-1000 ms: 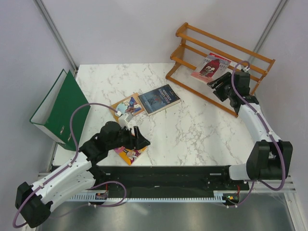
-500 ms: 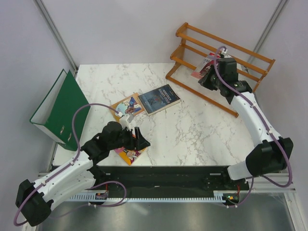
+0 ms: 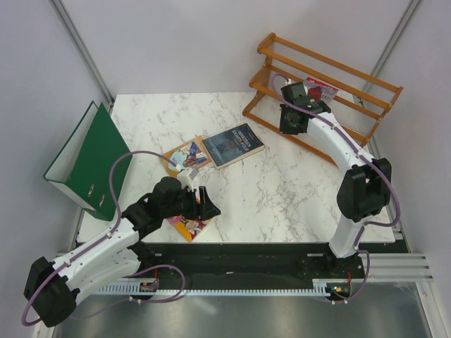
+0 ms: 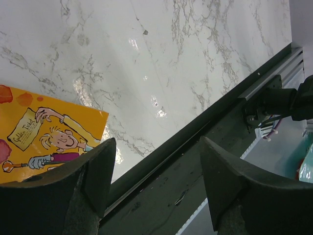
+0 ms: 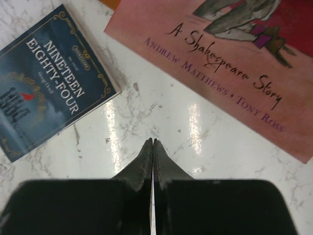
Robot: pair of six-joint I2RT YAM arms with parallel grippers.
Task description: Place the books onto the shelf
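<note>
Top external view: one orange-brown wooden shelf (image 3: 352,70) is standing at the far right corner of the marble table (image 3: 296,190), with four books showing.

The shelf is showing two tiers of long slats between stepped side frames. One green ring binder (image 3: 88,158) is leaning off the table's left edge. A pink book (image 3: 323,88) is lying on the shelf's slats, partly hidden by the right arm. A dark blue book (image 3: 233,145) and a tan book (image 3: 187,155) are lying flat side by side at mid-table. A yellow book (image 3: 189,225) is lying near the front edge. The left gripper (image 3: 206,205) is hovering over that yellow book with its fingers spread wide and nothing between them. The right gripper (image 3: 289,123) is hanging just in front of the shelf, its fingers pressed together and empty.
</note>
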